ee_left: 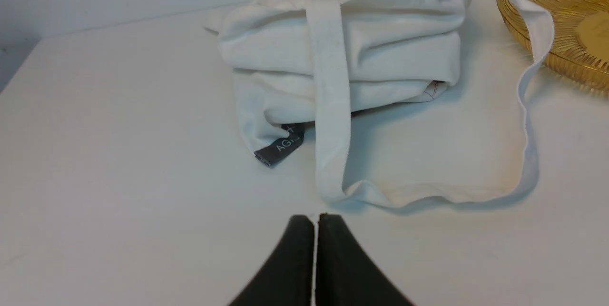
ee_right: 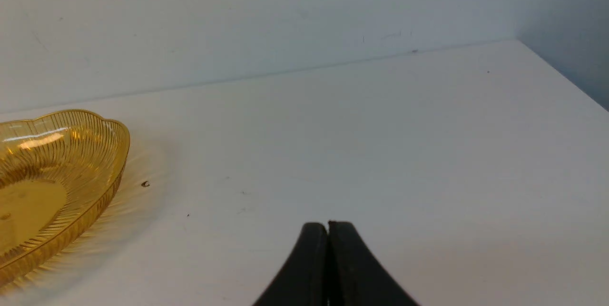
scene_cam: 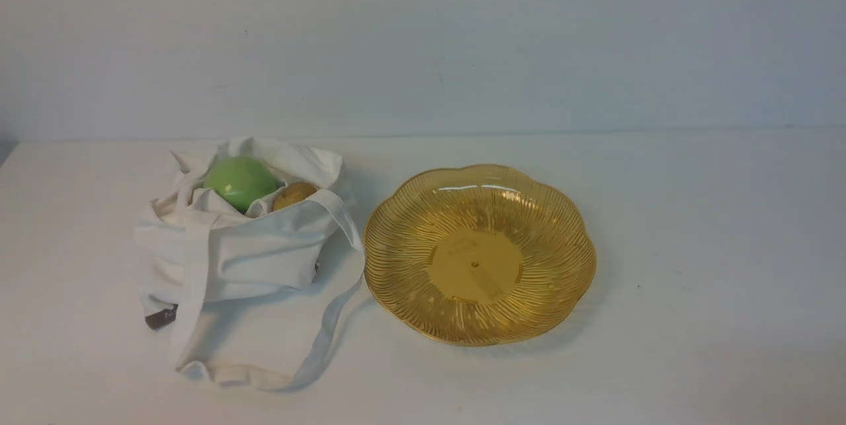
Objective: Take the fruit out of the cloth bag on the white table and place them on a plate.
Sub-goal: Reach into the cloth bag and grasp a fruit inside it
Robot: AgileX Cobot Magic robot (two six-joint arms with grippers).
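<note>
Dim, cool, bluish light lies over the counter (scene_cam: 694, 266), with faint warm patches near its front. Small bright glints sit on the green apple (scene_cam: 241, 183) and the far inner wall of the amber glass plate (scene_cam: 476, 264). Soft shadows edge the cloth bag (scene_cam: 264, 253). In both wrist views the dark fingers (ee_left: 333, 253) look blurred.

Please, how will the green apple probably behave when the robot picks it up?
The green apple looks firm, so it probably keeps its shape. Its shiny skin may be somewhat slippery. Because it is round, it could roll if pushed, though the folds of the cloth bag around it might hold it back.
</note>
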